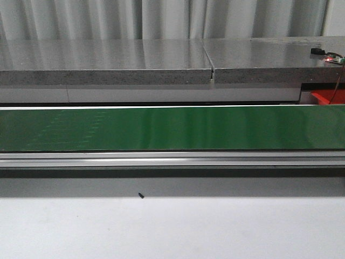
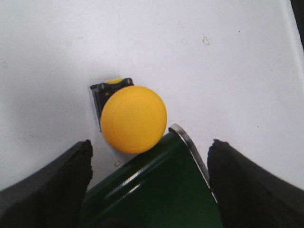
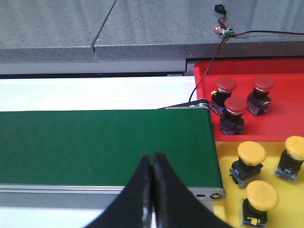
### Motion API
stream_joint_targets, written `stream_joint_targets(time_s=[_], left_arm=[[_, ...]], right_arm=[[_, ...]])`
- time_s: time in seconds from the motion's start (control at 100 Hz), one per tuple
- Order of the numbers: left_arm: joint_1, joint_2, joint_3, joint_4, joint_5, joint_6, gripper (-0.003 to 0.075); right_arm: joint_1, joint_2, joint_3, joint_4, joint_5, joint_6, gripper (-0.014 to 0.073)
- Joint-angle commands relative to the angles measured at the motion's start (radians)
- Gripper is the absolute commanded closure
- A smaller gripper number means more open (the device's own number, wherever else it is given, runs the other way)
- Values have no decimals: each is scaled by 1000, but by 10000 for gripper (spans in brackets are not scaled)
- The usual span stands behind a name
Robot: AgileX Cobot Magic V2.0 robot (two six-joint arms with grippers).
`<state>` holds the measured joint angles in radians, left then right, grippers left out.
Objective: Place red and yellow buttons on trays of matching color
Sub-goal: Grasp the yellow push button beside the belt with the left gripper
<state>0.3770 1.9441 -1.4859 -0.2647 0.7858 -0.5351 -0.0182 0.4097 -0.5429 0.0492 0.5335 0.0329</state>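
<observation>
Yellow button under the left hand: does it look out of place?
Yes. The yellow button stands on the white surface beside the green belt's end, not on a tray. The left hand is open above it.

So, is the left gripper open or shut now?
Open. In the left wrist view, the left gripper has its fingers wide apart, with nothing held.

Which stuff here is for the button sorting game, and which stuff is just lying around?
For the job: yellow button, red buttons, yellow buttons, red tray, yellow tray, green belt.

Just lying about: circuit board with its wires, small black bit, grey counter.
</observation>
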Motion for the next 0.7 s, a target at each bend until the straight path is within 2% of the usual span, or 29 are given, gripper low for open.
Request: stream_joint_targets(time_s=[0.0, 0.52, 0.59, 0.69], left_arm=[[6, -36, -44, -20, -32, -10, 230], [22, 32, -51, -25, -81, -13, 232], [22, 32, -51, -25, -83, -13, 264], [22, 32, -51, -25, -87, -13, 374]], right_arm=[[0, 4, -22, 0, -79, -1, 661], [0, 4, -22, 0, -79, -1, 661], [0, 4, -22, 0, -79, -1, 661], [0, 4, -22, 0, -79, -1, 661]])
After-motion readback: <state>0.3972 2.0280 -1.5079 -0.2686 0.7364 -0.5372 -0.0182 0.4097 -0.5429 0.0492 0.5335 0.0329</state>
